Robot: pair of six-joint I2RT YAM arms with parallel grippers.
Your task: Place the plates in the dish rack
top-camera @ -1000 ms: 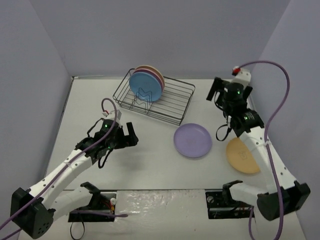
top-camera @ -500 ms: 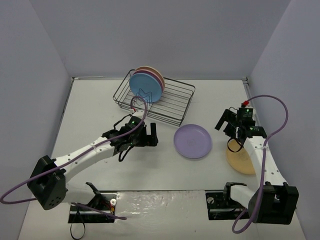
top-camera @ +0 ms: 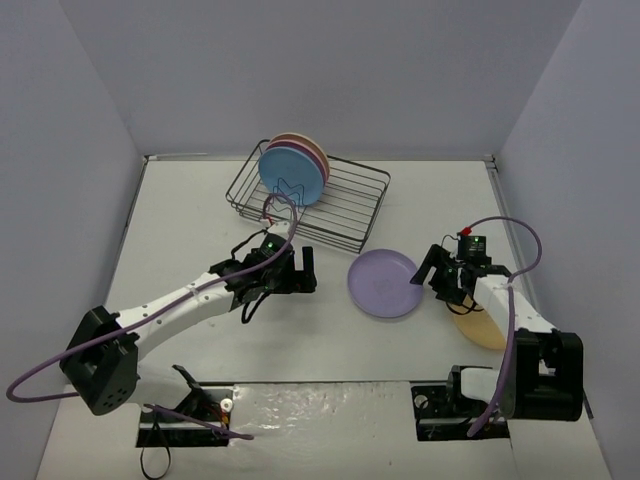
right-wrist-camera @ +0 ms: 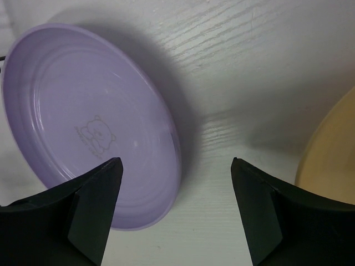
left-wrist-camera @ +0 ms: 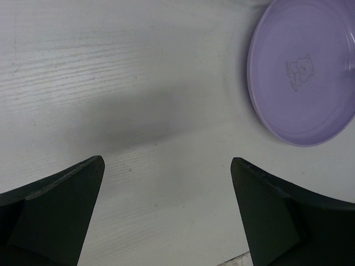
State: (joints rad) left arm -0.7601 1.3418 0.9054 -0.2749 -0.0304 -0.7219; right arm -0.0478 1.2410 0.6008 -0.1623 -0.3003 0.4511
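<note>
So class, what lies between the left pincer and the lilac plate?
Nothing: only bare white table separates the left pincer from the lilac plate, clearest in the left wrist view.

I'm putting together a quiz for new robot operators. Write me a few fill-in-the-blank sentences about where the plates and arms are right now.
The purple plate lies flat on the ___.
The front plate standing in the dish rack is ___.
The yellow plate lies partly under the ___ arm.
The left gripper has its jaws ___.
Missing words: table; blue; right; open.
</note>
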